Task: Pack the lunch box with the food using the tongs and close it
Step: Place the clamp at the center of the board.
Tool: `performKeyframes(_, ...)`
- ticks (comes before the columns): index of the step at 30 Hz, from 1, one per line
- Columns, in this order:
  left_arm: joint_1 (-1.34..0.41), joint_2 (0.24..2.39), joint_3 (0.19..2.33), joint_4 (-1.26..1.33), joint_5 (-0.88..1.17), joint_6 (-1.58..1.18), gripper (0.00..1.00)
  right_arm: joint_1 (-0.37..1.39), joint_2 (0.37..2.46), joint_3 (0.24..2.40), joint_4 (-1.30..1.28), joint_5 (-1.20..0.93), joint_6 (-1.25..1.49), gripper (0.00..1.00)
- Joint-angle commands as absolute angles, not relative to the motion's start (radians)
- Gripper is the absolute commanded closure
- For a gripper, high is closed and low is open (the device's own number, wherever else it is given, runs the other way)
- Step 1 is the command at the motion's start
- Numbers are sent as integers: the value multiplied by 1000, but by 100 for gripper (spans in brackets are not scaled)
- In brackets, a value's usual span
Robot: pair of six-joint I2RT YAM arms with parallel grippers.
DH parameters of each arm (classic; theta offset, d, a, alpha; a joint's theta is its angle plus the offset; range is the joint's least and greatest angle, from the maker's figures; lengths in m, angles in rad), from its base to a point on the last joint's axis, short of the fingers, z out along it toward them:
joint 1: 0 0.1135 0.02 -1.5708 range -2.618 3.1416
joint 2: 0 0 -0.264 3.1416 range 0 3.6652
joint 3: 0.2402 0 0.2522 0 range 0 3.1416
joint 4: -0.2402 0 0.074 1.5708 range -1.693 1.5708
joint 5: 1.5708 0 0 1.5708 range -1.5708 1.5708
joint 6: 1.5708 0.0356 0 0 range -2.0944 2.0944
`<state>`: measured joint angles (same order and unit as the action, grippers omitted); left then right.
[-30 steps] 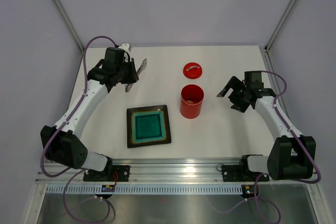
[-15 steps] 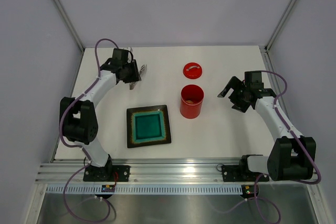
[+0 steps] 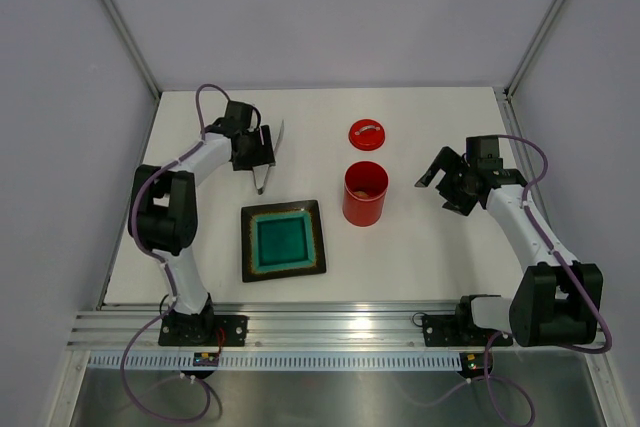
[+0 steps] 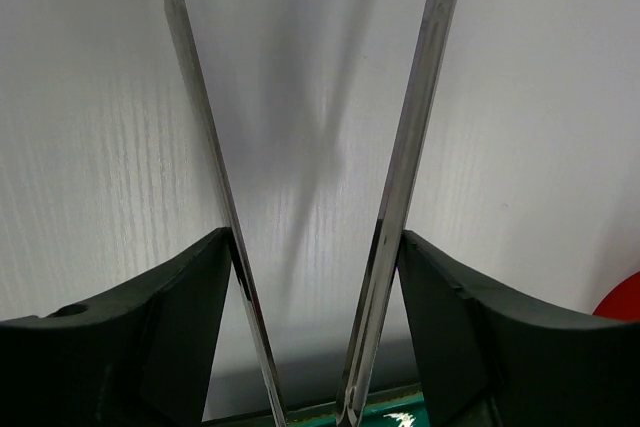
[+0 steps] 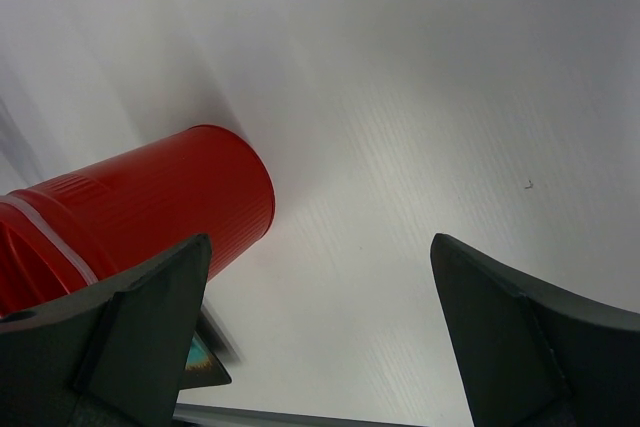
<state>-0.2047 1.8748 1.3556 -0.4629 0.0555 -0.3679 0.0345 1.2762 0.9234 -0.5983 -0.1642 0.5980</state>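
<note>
The left gripper [image 3: 258,150] is at the far left of the white table [image 3: 420,247], partly open around the long thin silver metal tongs [image 3: 267,162]. In the left wrist view each slim arm of the tongs [image 4: 405,147] lies against the inner face of a finger [image 4: 160,327], and the two arms spread in a narrow V. The tongs' joined end points near, toward the square dark plate with teal centre [image 3: 247,242]. I cannot tell whether the tongs rest on the table.

The red cylindrical canister [image 3: 365,205] stands upright near the middle, just right of the plate, its top open. Some brownish food [image 3: 365,187] shows inside. Its round red lid with a small metal handle [image 3: 366,134] lies flat on the table just beyond it, apart from it.

The right gripper [image 3: 447,182] hovers to the right of the canister, spread wide and holding nothing - its wrist view shows only bare table between the fingers [image 5: 130,337], with the canister [image 5: 150,207] off to one side
</note>
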Motion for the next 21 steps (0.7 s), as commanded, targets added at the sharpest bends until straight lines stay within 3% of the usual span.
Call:
performKeyframes(1,-199,1870,1407,-434,37,-356,31,40,1243,959,-610,-140,589,1)
performKeyframes(10,-183,1924,1468,-482,5,-330,35,41,1227,963,-624,-132,589,1)
performKeyframes(14,-166,1942,1489,-506,-14,-325,29,41,1230,956,-623,-130,588,1)
performKeyframes(15,-163,1950,1497,-514,-14,-325,20,40,1232,956,-618,-135,589,1)
performKeyframes(16,-158,1953,1500,-514,-15,-322,18,41,1233,956,-617,-138,591,0)
performKeyframes(21,-152,1956,1525,-551,-21,-327,10,40,1235,943,-565,-213,555,1)
